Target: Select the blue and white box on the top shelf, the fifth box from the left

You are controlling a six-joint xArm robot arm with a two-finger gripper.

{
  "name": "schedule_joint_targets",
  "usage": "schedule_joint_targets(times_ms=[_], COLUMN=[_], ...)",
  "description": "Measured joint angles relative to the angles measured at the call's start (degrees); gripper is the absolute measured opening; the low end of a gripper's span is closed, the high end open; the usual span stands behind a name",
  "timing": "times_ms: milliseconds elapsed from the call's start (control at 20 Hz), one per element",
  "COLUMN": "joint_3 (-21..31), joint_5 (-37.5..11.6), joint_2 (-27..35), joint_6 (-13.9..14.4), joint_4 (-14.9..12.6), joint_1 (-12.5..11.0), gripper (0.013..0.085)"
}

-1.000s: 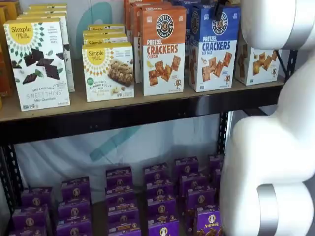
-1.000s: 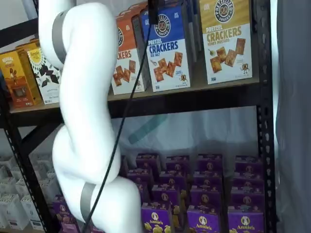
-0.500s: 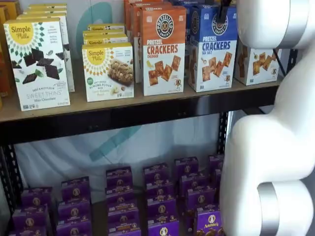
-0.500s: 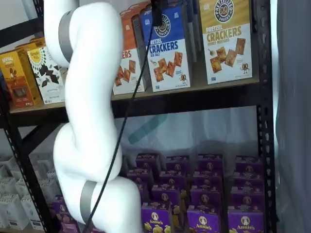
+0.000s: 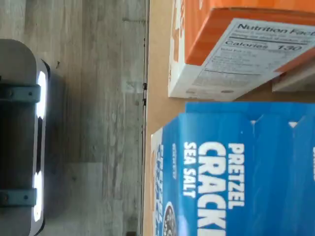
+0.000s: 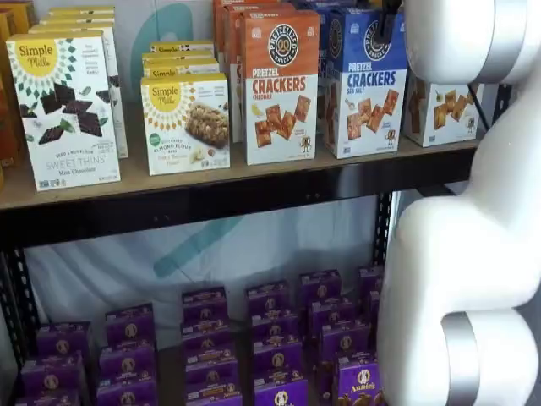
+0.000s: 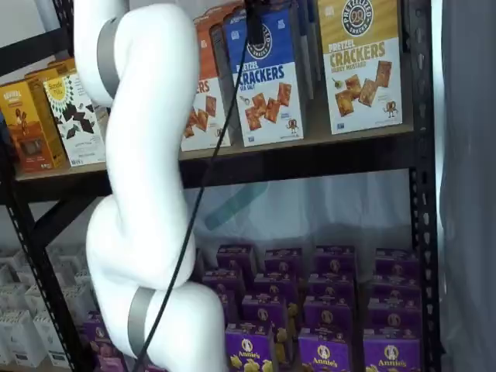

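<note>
I've got the gripper hanging just over the blue and white box on the top shelf, beside the orange cheddar box, lined up to grab; finger spread, can't tell.

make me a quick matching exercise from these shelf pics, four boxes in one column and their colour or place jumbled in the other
Things:
1. sea salt pretzel crackers box
2. cheddar pretzel crackers box
3. Sweet Thins box
4. Annie's boxes

Descriptions:
A. purple, on the lower shelf
B. orange top, white lower half
C. white with dark squares pictured, beside the almond flour bars box
D. blue top, under the black gripper fingers

Pairs: 1-D, 2-B, 3-C, 4-A
</note>
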Motion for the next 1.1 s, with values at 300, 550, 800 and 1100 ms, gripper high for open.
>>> schedule_joint_targets(times_ms=[300, 550, 800, 1100], joint_3=[1.43, 2.48, 3.15, 3.69], joint_5=[-0.8, -1.61, -2.14, -2.47], joint_2=[-0.47, -0.84, -1.17, -1.48], joint_6=[0.03, 0.33, 0.61, 0.72], joint_4=[0.39, 0.75, 0.74, 0.69], joint_1=[-0.03, 0.21, 0.54, 0.67], gripper=[0.085, 0.081, 0.069, 0.069])
